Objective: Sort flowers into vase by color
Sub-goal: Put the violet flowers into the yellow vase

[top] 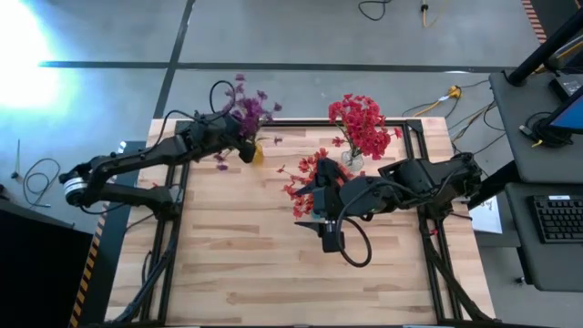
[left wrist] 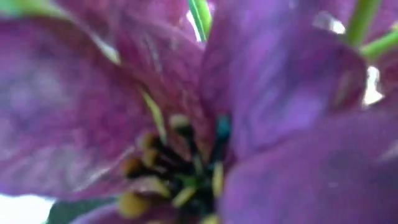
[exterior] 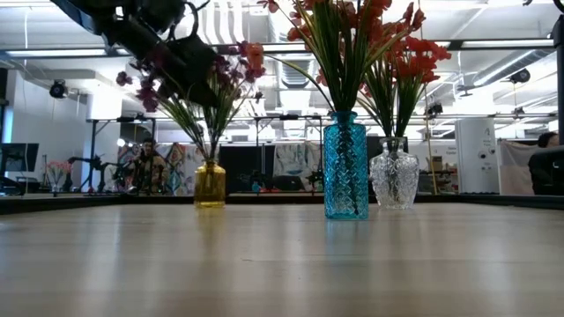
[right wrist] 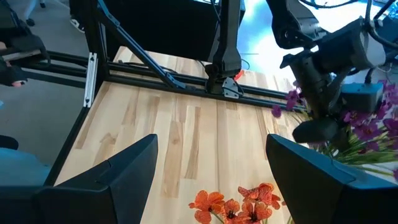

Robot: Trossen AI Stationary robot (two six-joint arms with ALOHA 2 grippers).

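Purple flowers [top: 246, 107] stand bunched in the yellow vase [top: 256, 151] at the table's [top: 237, 264] far edge, stems upright, and the left hand [top: 239, 137] sits clenched right among them — nearer by far. Whether it grips a stem I cannot tell. Red flowers [top: 305, 178] lie just below the released right hand [top: 314, 202] — their blossoms between its spread fingers, the blue vase under them.

Purple flowers [top: 244, 107] are standing in a yellow vase [exterior: 210, 185]; red flowers [top: 363, 123] are filling a teal diamond-patterned vase [exterior: 345, 165] and a clear vase [exterior: 394, 180].
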